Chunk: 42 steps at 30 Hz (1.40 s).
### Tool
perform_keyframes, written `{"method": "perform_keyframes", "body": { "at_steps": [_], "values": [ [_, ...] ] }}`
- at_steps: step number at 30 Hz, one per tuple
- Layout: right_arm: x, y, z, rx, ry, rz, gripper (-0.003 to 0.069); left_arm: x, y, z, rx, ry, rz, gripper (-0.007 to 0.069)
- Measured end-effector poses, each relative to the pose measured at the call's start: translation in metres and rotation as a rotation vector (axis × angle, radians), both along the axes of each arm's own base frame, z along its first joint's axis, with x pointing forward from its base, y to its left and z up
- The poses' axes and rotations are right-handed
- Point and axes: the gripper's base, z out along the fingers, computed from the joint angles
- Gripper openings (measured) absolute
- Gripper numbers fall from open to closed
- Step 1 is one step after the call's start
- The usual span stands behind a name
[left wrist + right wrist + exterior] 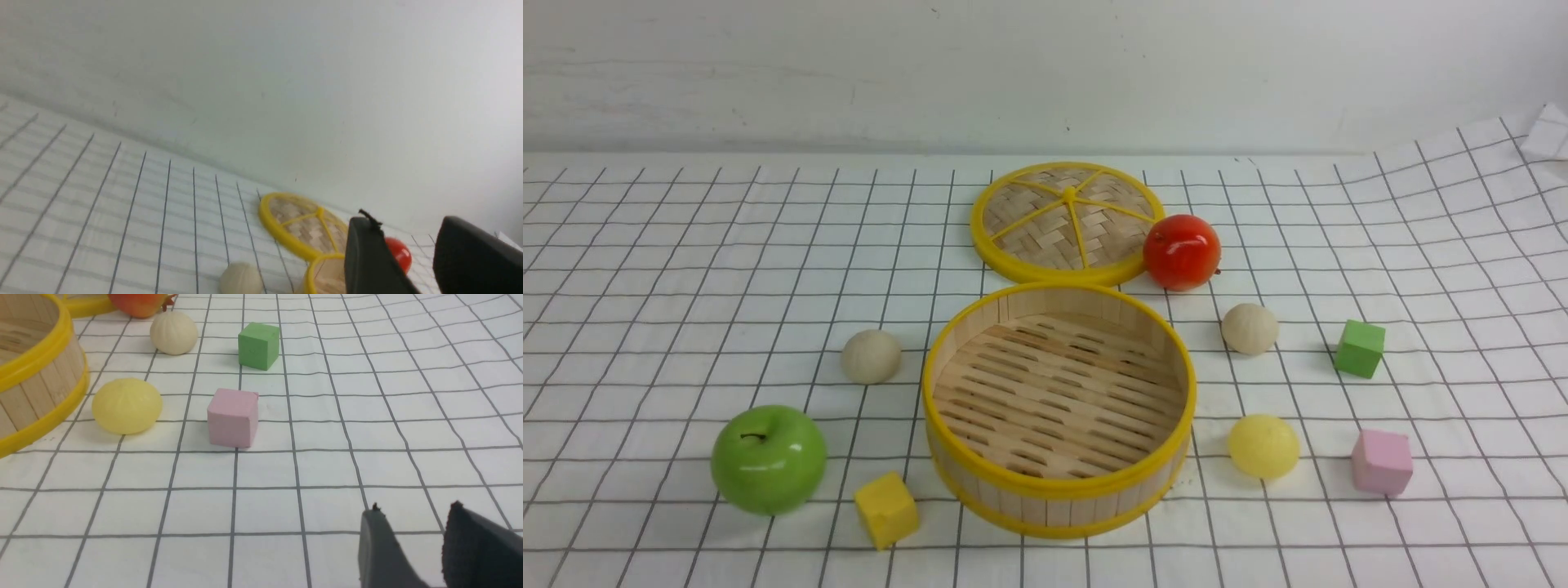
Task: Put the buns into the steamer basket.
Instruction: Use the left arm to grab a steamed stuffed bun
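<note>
Nearest lies the yellow cube, just beside the near-left wall of the steamer basket, which stands uncovered in the middle of the checked cloth. All three buns rest on the cloth outside it. The left cream bun is near its left side, the right cream bun to its far right, and the pale yellow bun near its right wall. Farther out, the green apple sits near left and the woven lid lies behind the basket with the red fruit at its right rim. The green cube and pink cube stand at right. The left gripper and right gripper each have their fingers parted, released and gripping nothing.
</note>
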Motion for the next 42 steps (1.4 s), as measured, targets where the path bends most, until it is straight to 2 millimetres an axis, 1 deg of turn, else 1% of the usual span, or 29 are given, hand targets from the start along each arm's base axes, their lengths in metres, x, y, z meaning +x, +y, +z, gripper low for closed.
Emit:
{"method": "perform_keyframes", "body": {
  "at_steps": [1, 2, 3, 6, 8, 9, 10, 11, 12, 13, 15, 16, 20, 21, 22, 23, 25, 26, 28, 29, 30, 32, 33, 35, 36, 38, 39, 40, 42],
  "values": [
    [0.0, 0.0, 0.0, 0.0, 0.0, 0.0, 0.0241, -0.001, 0.0, 0.022, 0.029, -0.007, 0.008, 0.0238],
    [0.0, 0.0, 0.0, 0.0, 0.0, 0.0, 0.0241, -0.001, 0.0, 0.025, 0.035, -0.008, 0.01, 0.0238],
    [0.0, 0.0, 0.0, 0.0, 0.0, 0.0, 0.0241, 0.0, 0.0, 0.045, 0.054, 0.005, 0.017, 0.0238],
    [0.0, 0.0, 0.0, 0.0, 0.0, 0.0, 0.0241, 0.016, -0.001, 0.081, 0.087, 0.106, 0.027, 0.0238],
    [0.0, 0.0, 0.0, 0.0, 0.0, 0.0, 0.0241, 0.033, -0.004, 0.093, 0.105, 0.206, 0.029, 0.0238],
    [0.0, 0.0, 0.0, 0.0, 0.0, 0.0, 0.0241, 0.037, -0.004, 0.092, 0.11, 0.234, 0.029, 0.0238],
    [0.0, 0.0, 0.0, 0.0, 0.0, 0.0, 0.0241, 0.051, -0.006, 0.095, 0.127, 0.305, 0.032, 0.0238],
    [0.0, 0.0, 0.0, 0.0, 0.0, 0.0, 0.0241, 0.053, -0.007, 0.095, 0.131, 0.316, 0.033, 0.0238],
    [0.0, 0.0, 0.0, 0.0, 0.0, 0.0, 0.0241, 0.068, -0.009, 0.091, 0.155, 0.389, 0.035, 0.0238],
    [0.0, 0.0, 0.0, 0.0, 0.0, 0.0, 0.0241, 0.072, -0.009, 0.09, 0.16, 0.406, 0.035, 0.0238],
    [0.0, 0.0, 0.0, 0.0, 0.0, 0.0, 0.0241, 0.1, -0.014, 0.076, 0.188, 0.503, 0.031, 0.0238],
    [0.0, 0.0, 0.0, 0.0, 0.0, 0.0, 0.0241, 0.102, -0.014, 0.075, 0.189, 0.508, 0.031, 0.0238],
    [0.0, 0.0, 0.0, 0.0, 0.0, 0.0, 0.0241, 0.149, -0.024, 0.049, 0.17, 0.608, 0.012, 0.0238],
    [0.0, 0.0, 0.0, 0.0, 0.0, 0.0, 0.0241, 0.158, -0.026, 0.045, 0.173, 0.632, 0.011, 0.0238],
    [0.0, 0.0, 0.0, 0.0, 0.0, 0.0, 0.0241, 0.16, -0.026, 0.044, 0.173, 0.639, 0.01, 0.0238],
    [0.0, 0.0, 0.0, 0.0, 0.0, 0.0, 0.0241, 0.177, -0.029, 0.036, 0.181, 0.704, 0.01, 0.0238],
    [0.0, 0.0, 0.0, 0.0, 0.0, 0.0, 0.0241, 0.198, -0.032, 0.036, 0.188, 0.765, 0.013, 0.0238],
    [0.0, 0.0, 0.0, 0.0, 0.0, 0.0, 0.0241, 0.203, -0.033, 0.036, 0.191, 0.779, 0.013, 0.0238],
    [0.0, 0.0, 0.0, 0.0, 0.0, 0.0, 0.0241, 0.238, -0.038, 0.035, 0.205, 0.884, 0.02, 0.0238],
    [0.0, 0.0, 0.0, 0.0, 0.0, 0.0, 0.0241, 0.246, -0.04, 0.032, 0.21, 0.92, 0.021, 0.0238],
    [0.0, 0.0, 0.0, 0.0, 0.0, 0.0, 0.0241, 0.249, -0.04, 0.035, 0.209, 0.916, 0.022, 0.0238],
    [0.0, 0.0, 0.0, 0.0, 0.0, 0.0, 0.0241, 0.278, -0.046, 0.028, 0.19, 1.013, 0.02, 0.0238],
    [0.0, 0.0, 0.0, 0.0, 0.0, 0.0, 0.0241, 0.289, -0.049, 0.029, 0.17, 1.033, 0.017, 0.0238],
    [0.0, 0.0, 0.0, 0.0, 0.0, 0.0, 0.0241, 0.303, -0.053, 0.026, 0.147, 1.073, 0.008, 0.0238],
    [0.0, 0.0, 0.0, 0.0, 0.0, 0.0, 0.0241, 0.305, -0.053, 0.025, 0.148, 1.077, 0.008, 0.0238],
    [0.0, 0.0, 0.0, 0.0, 0.0, 0.0, 0.0241, 0.325, -0.06, 0.02, 0.141, 1.13, -0.021, 0.0238],
    [0.0, 0.0, 0.0, 0.0, 0.0, 0.0, 0.0241, 0.327, -0.06, 0.02, 0.142, 1.129, -0.023, 0.0238],
    [0.0, 0.0, 0.0, 0.0, 0.0, 0.0, 0.0241, 0.337, -0.066, 0.017, 0.185, 1.149, -0.053, 0.0238],
    [0.0, 0.0, 0.0, 0.0, 0.0, 0.0, 0.0241, 0.347, -0.077, 0.012, 0.288, 1.17, -0.107, 0.0238]
  ]
}}
